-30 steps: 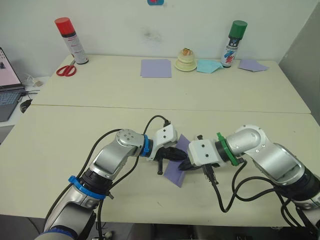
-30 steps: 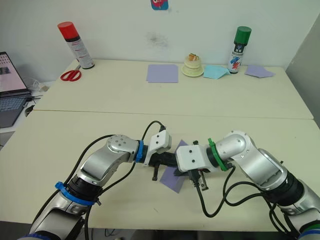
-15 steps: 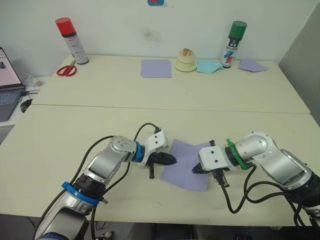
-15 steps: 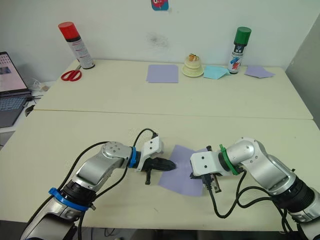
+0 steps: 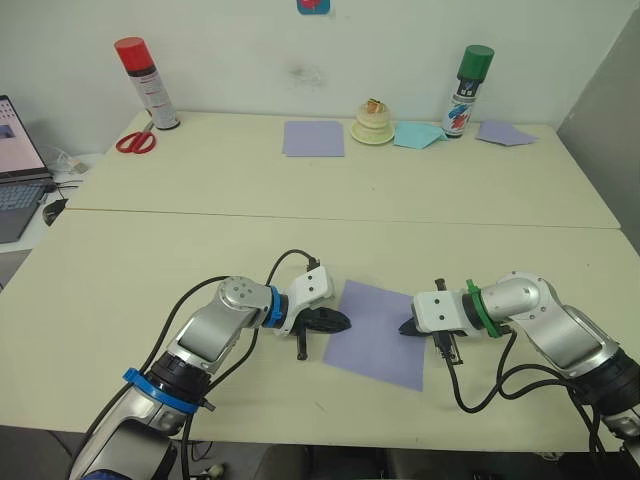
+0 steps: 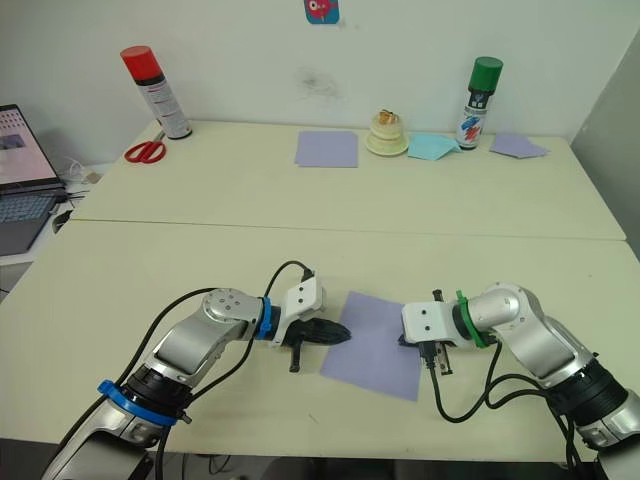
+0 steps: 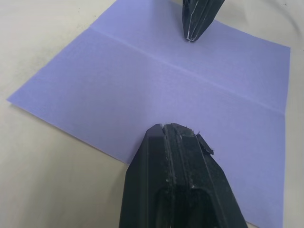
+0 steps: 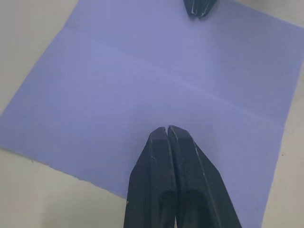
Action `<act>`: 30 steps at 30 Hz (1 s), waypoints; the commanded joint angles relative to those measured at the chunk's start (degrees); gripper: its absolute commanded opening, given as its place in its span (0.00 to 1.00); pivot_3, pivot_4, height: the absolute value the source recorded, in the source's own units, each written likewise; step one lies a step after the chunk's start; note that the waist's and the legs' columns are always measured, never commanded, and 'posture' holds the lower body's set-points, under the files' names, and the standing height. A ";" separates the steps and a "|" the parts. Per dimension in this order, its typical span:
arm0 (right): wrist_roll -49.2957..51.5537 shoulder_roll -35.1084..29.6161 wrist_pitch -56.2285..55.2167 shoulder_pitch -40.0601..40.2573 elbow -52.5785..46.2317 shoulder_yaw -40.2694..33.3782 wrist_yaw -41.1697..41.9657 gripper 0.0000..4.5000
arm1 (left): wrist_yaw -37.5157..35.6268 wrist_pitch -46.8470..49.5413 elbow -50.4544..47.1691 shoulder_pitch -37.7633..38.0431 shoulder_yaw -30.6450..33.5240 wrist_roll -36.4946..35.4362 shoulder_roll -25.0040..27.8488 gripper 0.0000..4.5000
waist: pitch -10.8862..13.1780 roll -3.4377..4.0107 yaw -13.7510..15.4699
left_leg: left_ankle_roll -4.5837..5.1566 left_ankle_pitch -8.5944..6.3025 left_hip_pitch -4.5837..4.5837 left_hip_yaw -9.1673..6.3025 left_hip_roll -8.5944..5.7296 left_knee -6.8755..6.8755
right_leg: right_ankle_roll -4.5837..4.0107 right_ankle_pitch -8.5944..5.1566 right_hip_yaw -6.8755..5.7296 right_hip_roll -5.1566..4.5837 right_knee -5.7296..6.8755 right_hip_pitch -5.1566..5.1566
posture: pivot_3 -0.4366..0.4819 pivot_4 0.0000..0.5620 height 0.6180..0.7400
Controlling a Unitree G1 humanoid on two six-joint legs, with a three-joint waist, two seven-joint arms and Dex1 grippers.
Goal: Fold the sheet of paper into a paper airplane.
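From my left eye view, the sheet of paper (image 5: 375, 331) now lies opened flat near the front edge of the bench, where 1 second ago it stood pinched up between my 2 grippers as a narrow folded piece; my left gripper (image 5: 340, 321) sits at its left edge and my right gripper (image 5: 408, 327) at its right edge, both drawn apart from where they met; 2 more lavender sheets (image 5: 313, 138), a pale blue paper piece (image 5: 418, 133) and 2 spray cans (image 5: 463, 89) stand along the far edge

From my left wrist view, my fingers are pressed together with nothing between them, tips resting on the sheet's near edge; a crease (image 7: 190, 76) runs straight across the paper, and my other gripper's shut tip touches the far side

From my right wrist view, my fingers are likewise closed and empty on the paper; I judge the centre crease made and unfolded, so the corner folds come next
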 commanded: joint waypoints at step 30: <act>31.84 10.90 48.93 17.34 -19.34 -32.85 -24.56 0.61 | 2.46 -0.63 -1.88 -1.16 0.41 1.05 -2.21 0.00 | 0.02 0.07 0.04 | 0.02 -0.01 -0.08 -0.09 -0.02 -0.01 | 0.00 0.00 -0.06 0.04 0.01 -0.01 | 0.48 0.27 1.00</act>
